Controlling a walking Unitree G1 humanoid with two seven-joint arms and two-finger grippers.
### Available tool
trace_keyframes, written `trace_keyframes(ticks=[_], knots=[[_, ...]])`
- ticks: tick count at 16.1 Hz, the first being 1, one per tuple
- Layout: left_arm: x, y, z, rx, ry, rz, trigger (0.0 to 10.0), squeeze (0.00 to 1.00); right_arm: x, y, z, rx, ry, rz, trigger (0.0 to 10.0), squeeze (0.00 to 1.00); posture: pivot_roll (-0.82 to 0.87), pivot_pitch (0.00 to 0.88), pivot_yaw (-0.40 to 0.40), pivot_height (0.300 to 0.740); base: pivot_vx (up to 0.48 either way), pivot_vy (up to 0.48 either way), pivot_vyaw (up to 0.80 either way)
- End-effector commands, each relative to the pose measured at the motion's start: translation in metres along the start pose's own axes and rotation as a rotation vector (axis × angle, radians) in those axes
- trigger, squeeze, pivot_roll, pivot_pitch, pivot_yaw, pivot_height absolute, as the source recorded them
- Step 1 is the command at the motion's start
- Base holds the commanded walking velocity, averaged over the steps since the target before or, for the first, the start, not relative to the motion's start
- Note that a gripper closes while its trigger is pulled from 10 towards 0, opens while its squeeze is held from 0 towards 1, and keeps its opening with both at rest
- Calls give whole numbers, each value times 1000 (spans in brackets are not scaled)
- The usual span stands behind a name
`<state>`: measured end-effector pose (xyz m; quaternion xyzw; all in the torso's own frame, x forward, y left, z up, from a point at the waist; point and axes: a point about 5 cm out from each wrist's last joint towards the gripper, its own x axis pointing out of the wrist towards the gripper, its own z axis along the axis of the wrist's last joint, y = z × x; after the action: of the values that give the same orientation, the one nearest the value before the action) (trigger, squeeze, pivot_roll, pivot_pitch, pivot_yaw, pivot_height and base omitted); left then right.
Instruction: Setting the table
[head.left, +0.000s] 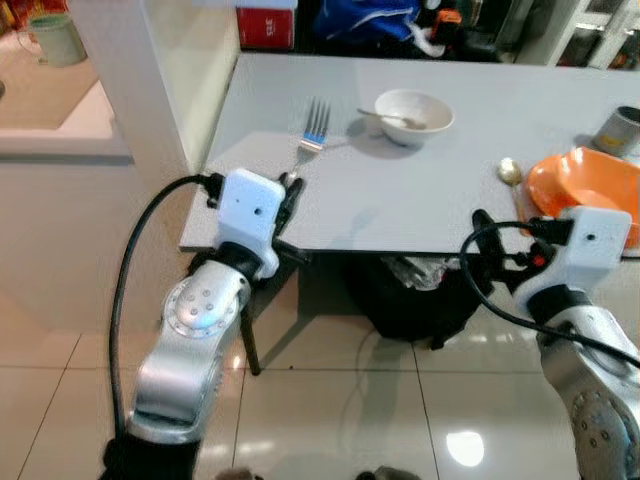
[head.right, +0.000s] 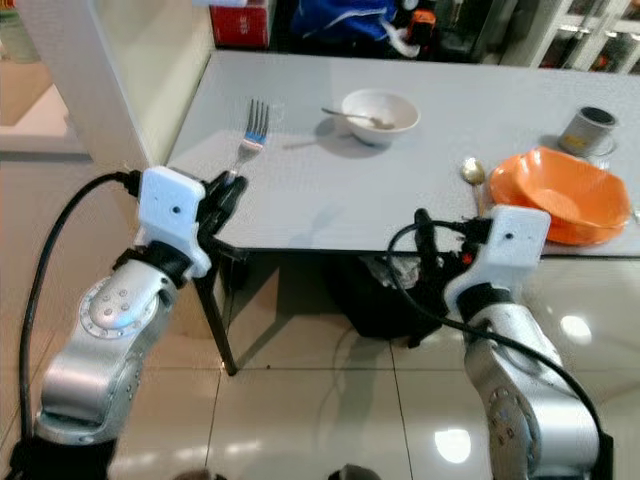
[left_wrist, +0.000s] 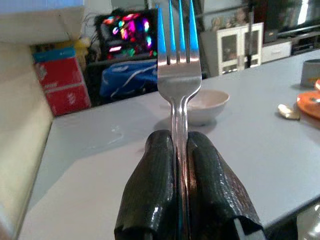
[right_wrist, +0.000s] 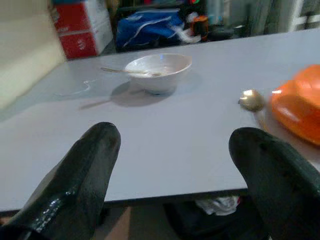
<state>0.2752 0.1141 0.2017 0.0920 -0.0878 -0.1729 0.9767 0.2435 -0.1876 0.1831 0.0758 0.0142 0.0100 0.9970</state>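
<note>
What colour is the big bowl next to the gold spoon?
Orange bowl; right eye view shows it best.

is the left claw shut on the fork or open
Shut on it: the left claw has both black fingers pressed against the fork handle, tines pointing out over the table.

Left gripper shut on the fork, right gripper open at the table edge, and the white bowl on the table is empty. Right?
Not quite: the white bowl is not empty; a spoon rests in it, as the right wrist view shows. The left gripper is shut on the fork, and the right gripper is open at the table edge.
</note>
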Motion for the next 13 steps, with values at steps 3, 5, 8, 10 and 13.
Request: trace_keyframes(ticks=[3,5,8,10,13], knots=[[5,-1,1,6,-5,-7,10000,0,-1,-5,1,-5,8,-19,10000,0,-15,57,-34,740,404,0,-800],[5,3,3,15,-14,4,10000,0,2,-5,2,-33,11,1,10000,0,-9,50,-40,740,416,0,0],[5,11,1,30,-5,36,10000,0,4,1,4,-56,4,60,10000,0,-9,47,-41,740,416,0,0],[6,13,2,35,-9,44,10000,0,3,4,5,-54,4,104,10000,0,-9,40,-43,740,420,0,0],[6,14,3,48,-8,45,10000,0,3,6,4,-74,12,124,10000,0,-3,41,-45,740,419,0,0]])
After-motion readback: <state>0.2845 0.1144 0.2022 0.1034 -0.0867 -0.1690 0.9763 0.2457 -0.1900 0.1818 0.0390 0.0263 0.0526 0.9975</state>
